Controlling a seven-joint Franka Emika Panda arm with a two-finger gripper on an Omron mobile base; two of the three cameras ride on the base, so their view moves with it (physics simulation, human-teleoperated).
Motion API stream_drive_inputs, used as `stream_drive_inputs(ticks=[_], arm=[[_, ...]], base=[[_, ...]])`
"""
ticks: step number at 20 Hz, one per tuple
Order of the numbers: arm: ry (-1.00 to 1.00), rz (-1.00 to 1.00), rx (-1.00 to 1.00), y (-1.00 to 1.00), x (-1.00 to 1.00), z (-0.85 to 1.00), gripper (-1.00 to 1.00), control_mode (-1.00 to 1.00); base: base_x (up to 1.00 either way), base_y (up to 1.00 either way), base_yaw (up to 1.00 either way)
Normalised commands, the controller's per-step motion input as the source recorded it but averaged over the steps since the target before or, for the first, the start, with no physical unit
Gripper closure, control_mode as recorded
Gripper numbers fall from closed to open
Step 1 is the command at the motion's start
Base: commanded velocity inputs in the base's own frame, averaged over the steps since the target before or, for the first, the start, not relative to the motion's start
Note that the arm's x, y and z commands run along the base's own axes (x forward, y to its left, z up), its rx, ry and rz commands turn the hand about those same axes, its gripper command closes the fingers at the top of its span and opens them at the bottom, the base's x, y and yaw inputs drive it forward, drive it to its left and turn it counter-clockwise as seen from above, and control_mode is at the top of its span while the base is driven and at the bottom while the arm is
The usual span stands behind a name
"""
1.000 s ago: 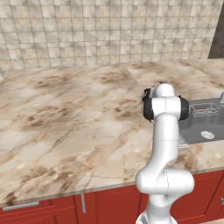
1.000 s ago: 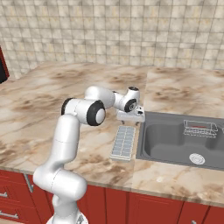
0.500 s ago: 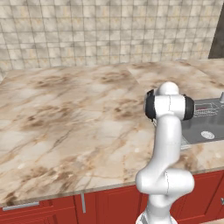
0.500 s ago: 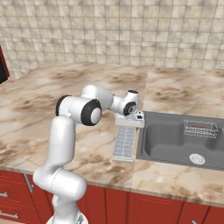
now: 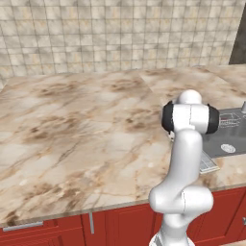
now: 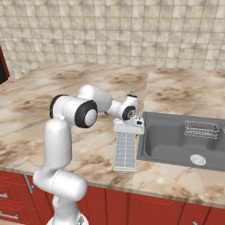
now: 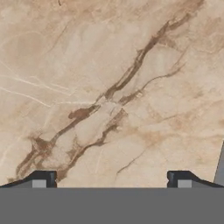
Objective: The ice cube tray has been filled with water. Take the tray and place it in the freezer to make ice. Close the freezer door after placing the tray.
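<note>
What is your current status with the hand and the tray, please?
Hand open, above bare counter. Ice cube tray flat beside sink, not gripped. Wire basket inside sink.

Off-white ice cube tray [image 6: 125,151] with grey-blue cells, flat on marble counter [image 6: 66,92], just beside sink [image 6: 176,140]
</note>
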Motion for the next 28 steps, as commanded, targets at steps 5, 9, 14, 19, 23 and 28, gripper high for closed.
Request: stream_drive_inputs(ticks=[5, 9, 14, 19, 23, 28], arm=[[0.06, 0.0, 0.0, 0.0, -0.68, -0.14, -1.0, -1.0], [0.05, 0.0, 0.0, 0.0, -0.66, -0.09, -1.0, -1.0], [0.06, 0.0, 0.0, 0.0, -0.68, -0.06, -1.0, -1.0], [0.05, 0.0, 0.0, 0.0, -0.66, -0.04, -1.0, -1.0], [0.0, 0.0, 0.0, 0.0, -0.2, 0.02, -1.0, -1.0], [-0.08, 0.0, 0.0, 0.0, 0.1, 0.38, -1.0, -1.0]], base=[[0.0, 0.0, 0.0], [0.0, 0.0, 0.0], [0.0, 0.0, 0.0], [0.0, 0.0, 0.0], [0.0, 0.0, 0.0], [0.0, 0.0, 0.0]])
